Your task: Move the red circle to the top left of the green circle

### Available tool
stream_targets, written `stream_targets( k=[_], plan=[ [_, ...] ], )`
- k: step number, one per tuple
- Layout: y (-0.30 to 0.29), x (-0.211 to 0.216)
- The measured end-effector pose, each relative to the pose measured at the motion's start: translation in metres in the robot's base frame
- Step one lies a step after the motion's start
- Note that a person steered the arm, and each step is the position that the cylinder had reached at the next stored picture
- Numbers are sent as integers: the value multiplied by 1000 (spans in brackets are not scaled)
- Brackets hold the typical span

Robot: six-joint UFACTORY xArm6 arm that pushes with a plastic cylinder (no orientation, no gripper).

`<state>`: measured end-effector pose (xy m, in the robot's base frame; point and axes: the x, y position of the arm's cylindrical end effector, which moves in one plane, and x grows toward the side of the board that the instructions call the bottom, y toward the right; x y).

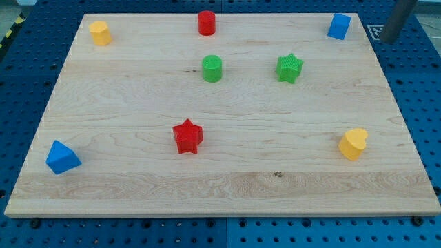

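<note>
The red circle (207, 23) stands near the board's top edge, a little left of centre. The green circle (212, 69) stands just below it, slightly to the right, with a gap between them. My rod enters at the view's top right, and my tip (388, 39) rests just past the board's right edge. It is far to the right of both circles and touches no block.
On the wooden board (220, 186) are also a green star (290, 68), a red star (187, 136), a yellow block (100, 32) at top left, a blue block (339, 26) at top right near my tip, a yellow heart (353, 143) and a blue block (63, 157).
</note>
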<state>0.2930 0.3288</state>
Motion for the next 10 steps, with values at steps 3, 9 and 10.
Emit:
stream_targets(
  k=[3,9,10],
  plan=[
    [-160,21],
    [-370,-54],
    [-399,-32]
  ],
)
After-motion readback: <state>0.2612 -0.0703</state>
